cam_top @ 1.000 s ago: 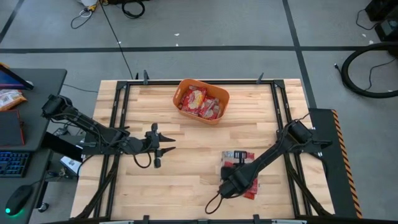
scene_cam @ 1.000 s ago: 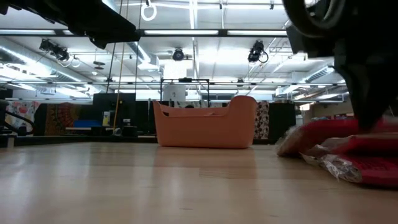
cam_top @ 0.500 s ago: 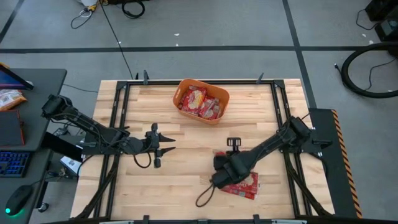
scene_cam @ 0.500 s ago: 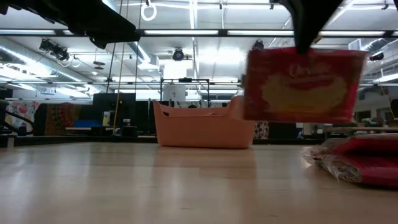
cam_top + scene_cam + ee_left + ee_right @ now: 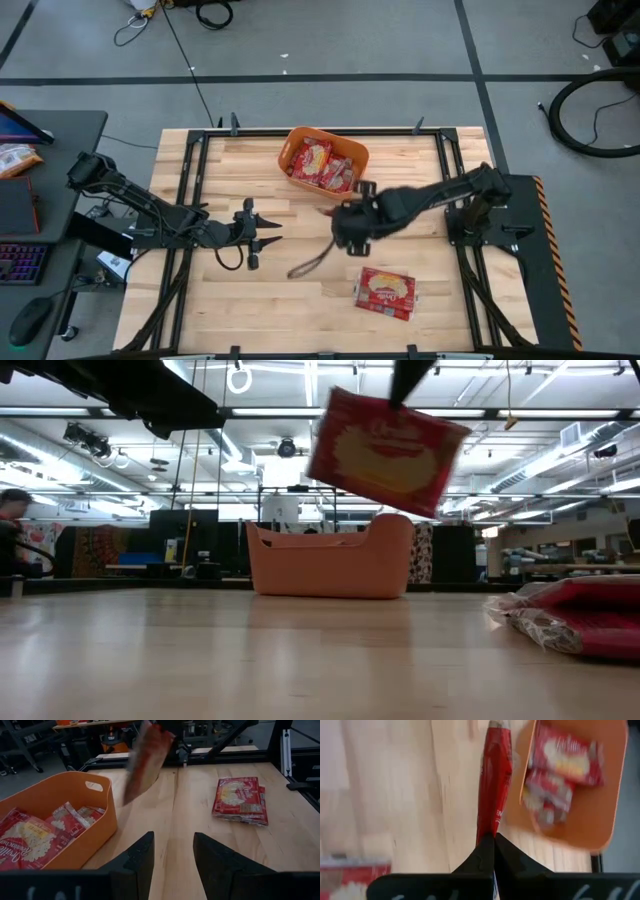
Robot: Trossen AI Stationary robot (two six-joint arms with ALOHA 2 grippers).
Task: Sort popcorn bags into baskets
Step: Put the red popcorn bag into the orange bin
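The orange basket [image 5: 325, 160] stands near the table's far edge with several red popcorn bags [image 5: 322, 166] lying in it. My right gripper [image 5: 345, 222] hovers just short of the basket's near side, shut on one more red bag [image 5: 385, 450]. The right wrist view shows this bag [image 5: 492, 790] edge-on, next to the basket [image 5: 580, 815]. Other red packets [image 5: 385, 293] lie flat on the table near the near-right area. My left gripper [image 5: 262, 232] waits open at mid-left, above the table, its fingers [image 5: 137, 862] pointing right, across the table's middle. My right gripper pinches the red bag by its upper edge [image 5: 490, 822] between the two shut fingers, coming from above. The bag hangs below the fingers, lifted clear of the table and tilted, one lower corner [image 5: 320, 460] lower than the other.
A loose black cable loop [image 5: 308, 263] trails from the right arm over the table's middle. Black frame rails [image 5: 190, 200] run along the table's sides. Bare wood lies between the left gripper and the lying packets [image 5: 240, 800].
My right gripper has risen from the pile of packets at the near right with one bag and travelled toward the far edge and left, toward the basket. The bag has been lifted clear of the pile and now hangs tilted high above the table. The other packets stayed in place.
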